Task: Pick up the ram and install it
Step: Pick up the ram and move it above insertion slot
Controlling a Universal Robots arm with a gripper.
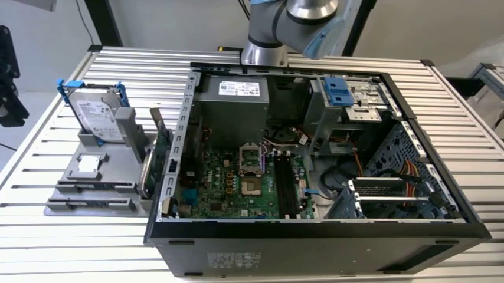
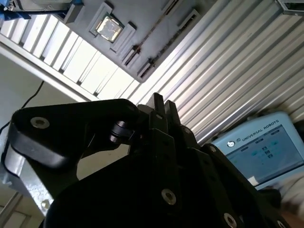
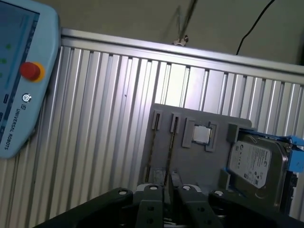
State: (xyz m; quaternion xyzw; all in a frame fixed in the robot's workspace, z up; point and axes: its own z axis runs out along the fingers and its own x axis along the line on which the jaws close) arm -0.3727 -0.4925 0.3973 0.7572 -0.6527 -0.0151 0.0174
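Observation:
The ram appears as a thin stick standing on edge in a slot of the grey holder [image 1: 79,177], left of the computer case in the exterior view. I see the ram [image 3: 170,145] in the first wrist view and as a thin line [image 2: 142,47] in the second wrist view. My gripper [image 3: 168,187] hangs well away from the holder, pointing straight down. Its fingertips [image 2: 157,102] sit apart with nothing between them. The long dark memory slots [image 1: 282,186] lie on the motherboard inside the case.
A silver hard drive in a blue frame [image 1: 101,115] stands at the holder's back, and a green card [image 1: 160,154] stands between holder and case. The open case [image 1: 315,236] has tall walls. A pale blue pendant [image 3: 19,80] lies on the table. The arm [image 1: 295,23] rises behind the case.

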